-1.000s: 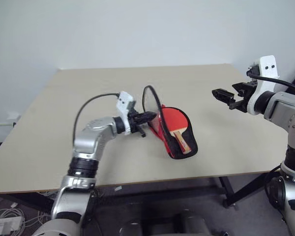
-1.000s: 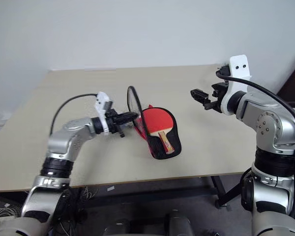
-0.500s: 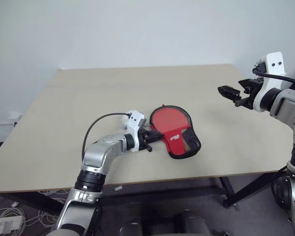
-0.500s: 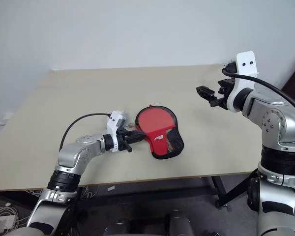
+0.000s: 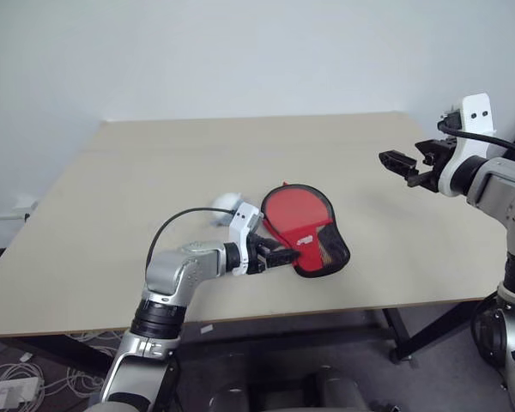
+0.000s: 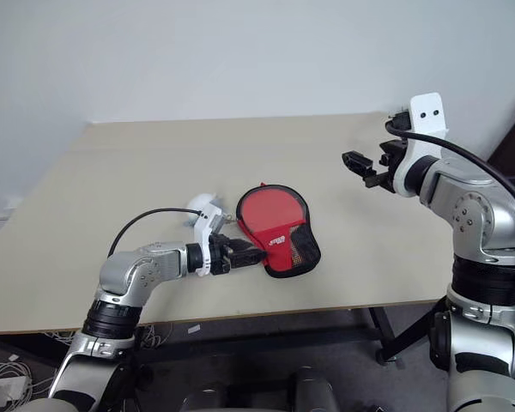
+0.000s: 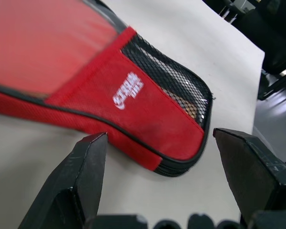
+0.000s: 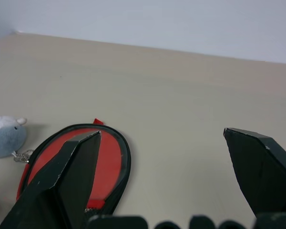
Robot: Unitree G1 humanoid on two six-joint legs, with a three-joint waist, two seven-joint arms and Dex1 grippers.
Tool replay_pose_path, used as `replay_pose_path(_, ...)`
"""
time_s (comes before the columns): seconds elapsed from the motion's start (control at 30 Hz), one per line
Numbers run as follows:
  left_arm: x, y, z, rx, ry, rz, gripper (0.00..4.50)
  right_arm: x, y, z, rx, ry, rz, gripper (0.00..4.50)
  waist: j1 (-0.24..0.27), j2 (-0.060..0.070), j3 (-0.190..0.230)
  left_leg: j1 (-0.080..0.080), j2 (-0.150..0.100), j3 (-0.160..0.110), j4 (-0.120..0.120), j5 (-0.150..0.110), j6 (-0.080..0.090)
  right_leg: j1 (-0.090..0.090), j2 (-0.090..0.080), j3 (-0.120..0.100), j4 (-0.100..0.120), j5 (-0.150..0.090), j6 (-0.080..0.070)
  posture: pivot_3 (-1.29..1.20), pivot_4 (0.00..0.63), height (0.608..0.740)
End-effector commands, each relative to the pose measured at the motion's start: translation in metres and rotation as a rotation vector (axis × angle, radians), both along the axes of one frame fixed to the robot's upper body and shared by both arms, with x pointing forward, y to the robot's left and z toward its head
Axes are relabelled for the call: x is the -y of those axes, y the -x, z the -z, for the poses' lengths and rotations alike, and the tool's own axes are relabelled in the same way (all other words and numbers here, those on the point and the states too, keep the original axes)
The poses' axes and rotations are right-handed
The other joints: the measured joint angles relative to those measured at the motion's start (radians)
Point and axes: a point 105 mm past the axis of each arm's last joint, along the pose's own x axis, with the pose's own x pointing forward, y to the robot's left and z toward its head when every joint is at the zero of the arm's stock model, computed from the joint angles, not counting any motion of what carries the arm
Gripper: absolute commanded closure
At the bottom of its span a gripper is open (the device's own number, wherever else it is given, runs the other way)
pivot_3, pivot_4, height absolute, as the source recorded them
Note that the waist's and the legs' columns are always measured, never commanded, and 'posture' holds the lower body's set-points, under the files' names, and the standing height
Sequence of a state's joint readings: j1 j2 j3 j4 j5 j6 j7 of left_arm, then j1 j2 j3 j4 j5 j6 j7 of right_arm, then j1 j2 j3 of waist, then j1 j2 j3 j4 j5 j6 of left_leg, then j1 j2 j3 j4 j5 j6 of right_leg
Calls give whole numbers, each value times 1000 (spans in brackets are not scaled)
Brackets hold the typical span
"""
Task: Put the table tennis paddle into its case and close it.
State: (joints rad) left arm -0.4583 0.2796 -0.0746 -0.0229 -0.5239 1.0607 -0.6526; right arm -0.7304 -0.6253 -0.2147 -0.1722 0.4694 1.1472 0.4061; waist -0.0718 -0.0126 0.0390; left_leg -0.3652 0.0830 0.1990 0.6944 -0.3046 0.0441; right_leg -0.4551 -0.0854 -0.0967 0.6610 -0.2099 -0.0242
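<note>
Case [image 5: 307, 233]: lies flat, centre of the frame, flap down over the paddle [image 7: 188, 106], glimpsed through the mesh.
Left gripper [image 5: 283, 255]: jaws wide, empty, beside the case.
Right gripper [image 5: 395, 160]: wide, empty, upper right.
Left: not zipping.

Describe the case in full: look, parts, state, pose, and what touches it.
The case lies flat and folded shut near the table's front edge. It is soft red fabric with a white logo, a black mesh handle end and black edging; a clear window shows the red paddle inside. A small grey plush charm hangs off it. The open left gripper sits beside it.
</note>
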Motion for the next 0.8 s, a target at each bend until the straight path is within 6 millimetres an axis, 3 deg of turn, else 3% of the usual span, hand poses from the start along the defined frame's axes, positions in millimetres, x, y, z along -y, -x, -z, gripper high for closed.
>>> replay_pose_path(0.03, 4, 1, -6, -14, 33, -6, 767, -2, 5, -16, 63, -7, -2, 0, 0, 0, 0, 0, 0, 0, 0, 0, 0, 0, 0, 0, 0, 0, 0, 0, 0, 740)
replay_pose_path(0.33, 11, 8, 10, -90, 4, -16, 767, -6, 7, -15, 60, -16, -5, 0, 1, 0, 0, 0, 0, 0, 0, 0, 0, 0, 0, 0, 0, 0, 0, 0, 0, 740)
replay_pose_path(0.8, 36, -3, 11, -178, 41, -61, 767, -16, 5, -15, 56, -29, -31, 0, 2, 0, 0, 1, -2, -6, 0, -1, -1, 4, -1, -3, -1, 0, 0, 0, 0, 740)
